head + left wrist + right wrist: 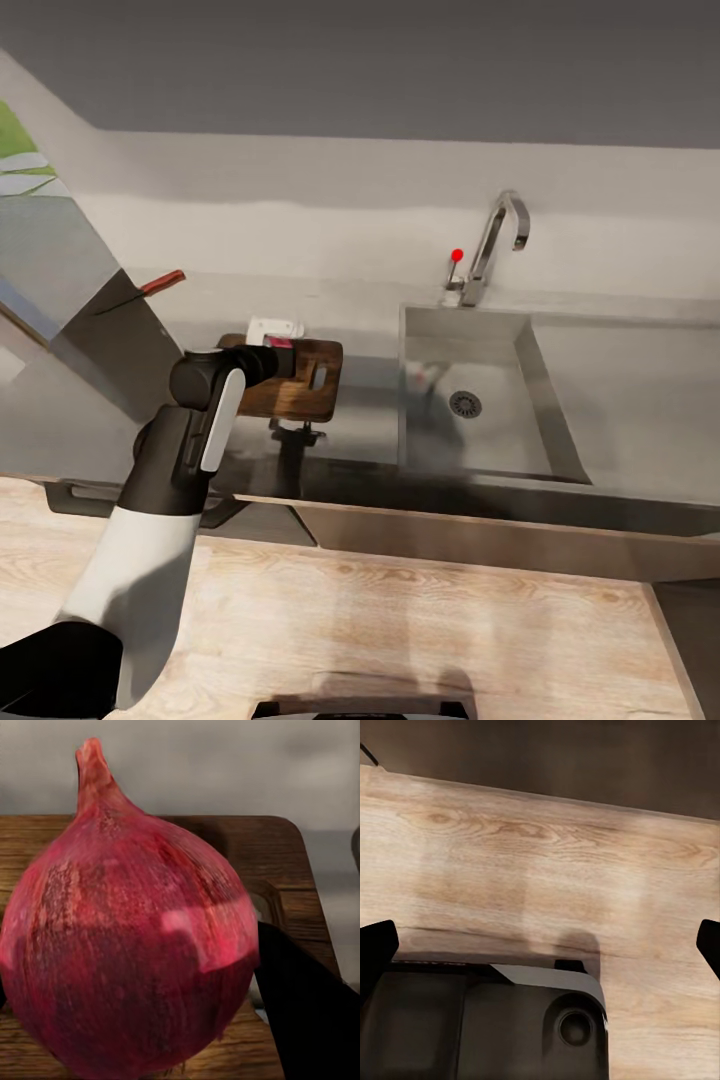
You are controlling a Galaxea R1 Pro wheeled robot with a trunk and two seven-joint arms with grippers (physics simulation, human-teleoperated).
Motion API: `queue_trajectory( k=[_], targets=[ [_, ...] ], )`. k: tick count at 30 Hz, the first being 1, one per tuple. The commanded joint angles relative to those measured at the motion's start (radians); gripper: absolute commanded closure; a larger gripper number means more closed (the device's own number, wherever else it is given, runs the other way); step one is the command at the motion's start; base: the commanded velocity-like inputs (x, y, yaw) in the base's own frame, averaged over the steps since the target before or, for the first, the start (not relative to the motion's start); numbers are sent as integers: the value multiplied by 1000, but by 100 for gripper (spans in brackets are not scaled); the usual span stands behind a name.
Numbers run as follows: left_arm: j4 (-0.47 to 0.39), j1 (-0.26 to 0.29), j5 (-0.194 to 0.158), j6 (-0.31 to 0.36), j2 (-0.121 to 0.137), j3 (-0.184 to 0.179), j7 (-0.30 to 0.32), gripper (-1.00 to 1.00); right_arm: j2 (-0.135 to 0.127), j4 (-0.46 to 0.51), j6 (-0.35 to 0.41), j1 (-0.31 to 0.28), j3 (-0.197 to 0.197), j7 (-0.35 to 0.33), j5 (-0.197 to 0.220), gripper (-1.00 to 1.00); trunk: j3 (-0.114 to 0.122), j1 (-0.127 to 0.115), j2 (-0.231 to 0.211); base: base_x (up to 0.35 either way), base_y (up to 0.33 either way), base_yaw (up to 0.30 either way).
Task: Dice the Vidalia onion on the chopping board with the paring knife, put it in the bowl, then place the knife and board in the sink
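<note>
Right up against your left wrist camera the Vidalia onion [131, 937] sits clamped in the left end effector [283, 358] over the chopping board [300, 385], so lower it, release, then go fetch the paring knife [150, 289] across the table [360, 430].

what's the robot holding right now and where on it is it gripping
The left gripper holds the onion by its round sides, over the chopping board. The right gripper is open and holds nothing, hanging above the wooden floor.
</note>
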State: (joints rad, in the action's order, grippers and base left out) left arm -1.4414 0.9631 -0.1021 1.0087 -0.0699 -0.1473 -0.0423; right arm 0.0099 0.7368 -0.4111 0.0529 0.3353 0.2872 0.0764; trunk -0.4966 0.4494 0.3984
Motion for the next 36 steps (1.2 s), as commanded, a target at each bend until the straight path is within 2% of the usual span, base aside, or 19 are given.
queue_trajectory(
  k=[1, 8, 20, 36],
  targets=[
    [0, 0, -7, 4, 0, 0, -5, 100, -1, 1, -3, 0, 4, 4, 8, -100, -1, 1, 2, 4, 0, 0],
    [-1, -3, -7, 5, 14, 1, -5, 100, -1, 1, -3, 0, 4, 4, 8, -100, -1, 1, 2, 1, 22, 0],
    [-1, -3, -7, 5, 20, 1, -5, 100, -1, 0, -3, 0, 4, 4, 8, -100, -1, 1, 2, 0, 182, 0],
    [2, -3, -7, 5, 19, -3, -5, 100, -1, 0, -3, 0, 5, 4, 8, -100, -1, 1, 2, 45, -41, 0]
  ],
)
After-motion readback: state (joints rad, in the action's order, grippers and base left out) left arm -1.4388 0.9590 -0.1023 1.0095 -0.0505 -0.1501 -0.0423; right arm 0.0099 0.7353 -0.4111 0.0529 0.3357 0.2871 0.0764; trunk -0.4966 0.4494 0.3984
